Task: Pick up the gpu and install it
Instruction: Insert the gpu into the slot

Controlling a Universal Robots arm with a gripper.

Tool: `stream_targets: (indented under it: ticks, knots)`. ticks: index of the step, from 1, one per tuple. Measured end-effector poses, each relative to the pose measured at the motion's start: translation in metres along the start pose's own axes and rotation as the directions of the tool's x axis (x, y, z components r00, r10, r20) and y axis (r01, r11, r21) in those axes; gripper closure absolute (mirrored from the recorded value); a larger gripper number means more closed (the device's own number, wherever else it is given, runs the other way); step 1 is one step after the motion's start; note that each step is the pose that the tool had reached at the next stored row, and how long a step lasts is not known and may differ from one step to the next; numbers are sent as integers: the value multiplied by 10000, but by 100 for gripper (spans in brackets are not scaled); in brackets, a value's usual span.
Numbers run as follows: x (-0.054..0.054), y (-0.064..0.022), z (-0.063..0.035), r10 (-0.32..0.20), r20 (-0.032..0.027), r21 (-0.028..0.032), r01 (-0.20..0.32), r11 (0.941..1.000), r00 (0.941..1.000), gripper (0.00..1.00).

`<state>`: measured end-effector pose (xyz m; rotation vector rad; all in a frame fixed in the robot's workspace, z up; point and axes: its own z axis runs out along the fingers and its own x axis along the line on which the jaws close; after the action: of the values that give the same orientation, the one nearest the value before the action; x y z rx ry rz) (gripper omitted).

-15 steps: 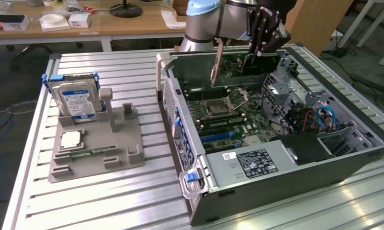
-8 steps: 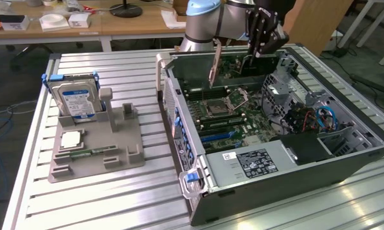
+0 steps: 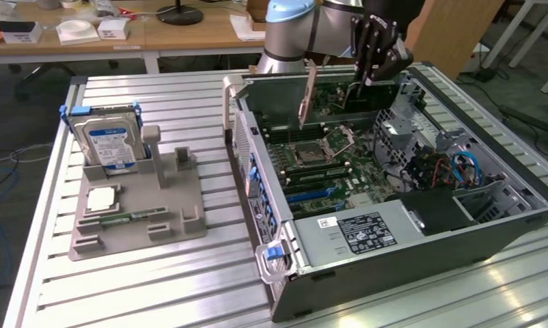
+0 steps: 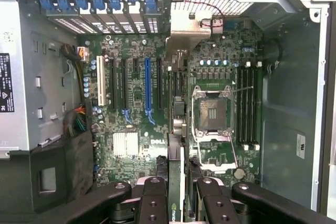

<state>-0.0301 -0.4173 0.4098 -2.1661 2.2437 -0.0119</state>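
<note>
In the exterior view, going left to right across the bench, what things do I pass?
hard drive → case handle → gpu → blue cables

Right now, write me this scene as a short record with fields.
gripper: shut on the graphics card
graphics card: held on edge inside the open computer case, above the motherboard
hard drive: upright in the grey holder, on the exterior view's left
computer case: lying on its side, cover off
</note>
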Motion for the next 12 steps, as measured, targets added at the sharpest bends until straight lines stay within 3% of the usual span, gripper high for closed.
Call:
stream_targets:
  ticks: [4,6,9,12]
  knots:
    - [10,3,4,-2,-23,-8,2,10000,10000,74]
    - [18,4,16,-3,-75,-9,3,10000,10000,74]
    - [55,3,17,-6,-249,-4,6,10000,9997,74]
    - [72,6,30,-9,-383,-3,9,10000,9993,74]
